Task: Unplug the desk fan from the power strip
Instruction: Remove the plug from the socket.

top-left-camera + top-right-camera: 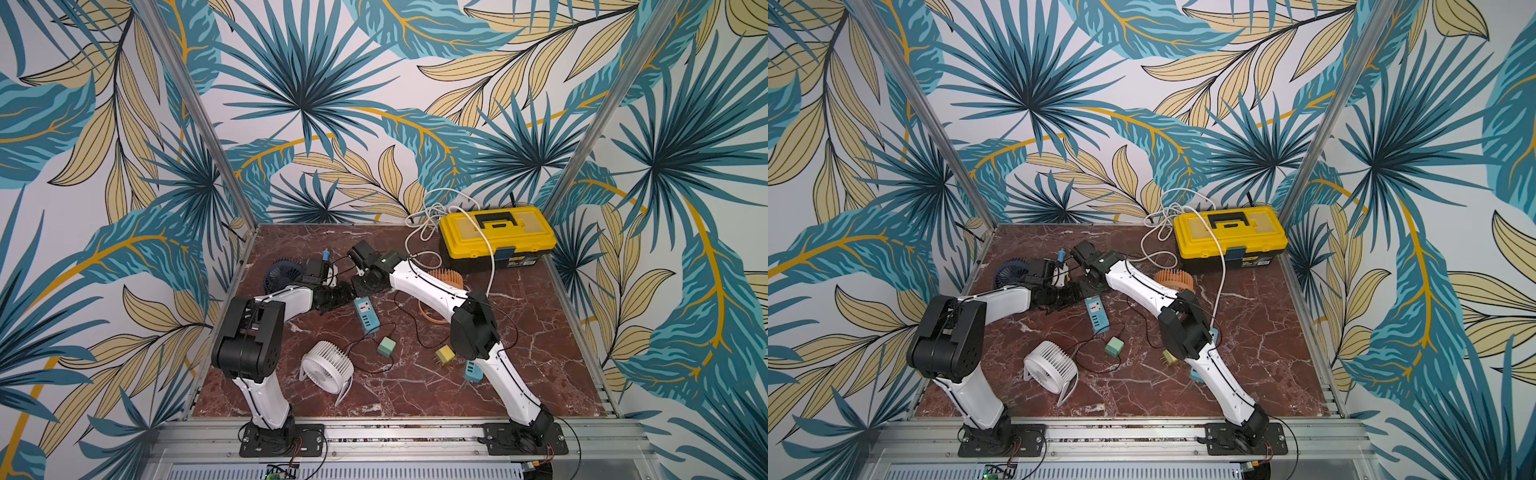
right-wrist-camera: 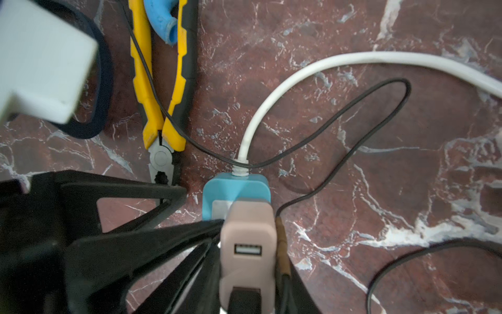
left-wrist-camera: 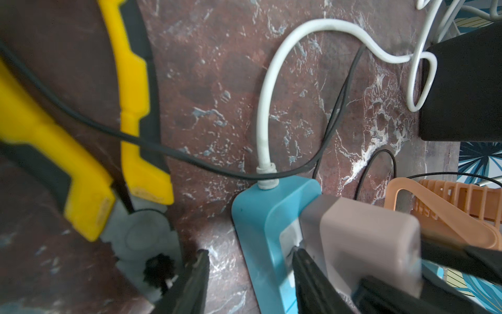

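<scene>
The blue power strip [image 1: 367, 318] [image 2: 233, 187] lies mid-table, its white cord [image 2: 271, 103] running toward the back. A pinkish adapter plug [image 2: 247, 225] [image 3: 366, 231] sits in the socket at the strip's far end, with a thin black cord [image 2: 353, 130] looping nearby. My right gripper [image 2: 248, 236] is shut on this adapter from both sides. My left gripper [image 3: 250, 252] is open and straddles the strip's long edge, with one finger on the socket face beside the adapter and the other over the table. Three desk fans show: white [image 1: 326, 370], navy [image 1: 282, 274] and orange [image 1: 446, 280]. Which one this cord serves I cannot tell.
Yellow-handled pliers [image 2: 160, 81] lie just beside the strip's far end. A yellow toolbox [image 1: 496, 237] stands at the back right. A green cube adapter [image 1: 386, 346], a yellow plug [image 1: 444, 354] and a second blue strip [image 1: 471, 371] lie near my right arm.
</scene>
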Robot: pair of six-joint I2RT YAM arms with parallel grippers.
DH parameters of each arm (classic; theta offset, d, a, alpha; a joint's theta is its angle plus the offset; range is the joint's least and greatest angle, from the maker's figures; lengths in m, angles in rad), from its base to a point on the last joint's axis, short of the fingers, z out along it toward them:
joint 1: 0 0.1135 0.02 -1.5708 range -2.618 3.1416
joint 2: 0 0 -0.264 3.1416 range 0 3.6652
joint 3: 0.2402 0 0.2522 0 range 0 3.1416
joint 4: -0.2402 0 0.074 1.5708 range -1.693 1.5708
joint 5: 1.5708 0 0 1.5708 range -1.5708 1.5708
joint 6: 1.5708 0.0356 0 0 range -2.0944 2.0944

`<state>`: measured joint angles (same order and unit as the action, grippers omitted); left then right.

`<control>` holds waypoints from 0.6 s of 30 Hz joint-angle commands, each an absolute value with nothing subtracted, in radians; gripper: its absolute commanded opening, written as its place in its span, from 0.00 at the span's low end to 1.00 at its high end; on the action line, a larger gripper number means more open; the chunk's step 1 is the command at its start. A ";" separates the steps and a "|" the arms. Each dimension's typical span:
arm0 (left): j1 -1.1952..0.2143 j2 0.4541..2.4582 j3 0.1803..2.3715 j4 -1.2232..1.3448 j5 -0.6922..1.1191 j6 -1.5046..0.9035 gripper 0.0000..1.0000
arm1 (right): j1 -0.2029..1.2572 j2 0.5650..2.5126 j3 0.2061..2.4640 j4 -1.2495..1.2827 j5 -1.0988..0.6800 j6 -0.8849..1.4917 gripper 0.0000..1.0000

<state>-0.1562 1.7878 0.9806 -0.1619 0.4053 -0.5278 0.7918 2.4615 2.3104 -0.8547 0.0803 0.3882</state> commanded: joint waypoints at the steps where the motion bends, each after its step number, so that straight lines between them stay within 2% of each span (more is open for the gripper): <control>1: -0.160 1.808 1.021 -0.206 0.382 -0.504 0.54 | 0.798 2.489 2.324 -0.875 0.105 0.384 0.20; 6: -0.166 1.816 1.040 -0.242 0.354 -0.488 0.54 | 0.831 2.461 2.307 -0.863 0.116 0.366 0.15; 12: -0.175 1.827 1.060 -0.304 0.297 -0.459 0.54 | 0.868 2.424 2.298 -0.876 0.270 0.325 0.13; 18: -0.206 1.835 1.092 -0.398 0.179 -0.396 0.51 | 0.860 2.405 2.297 -0.857 0.191 0.349 0.12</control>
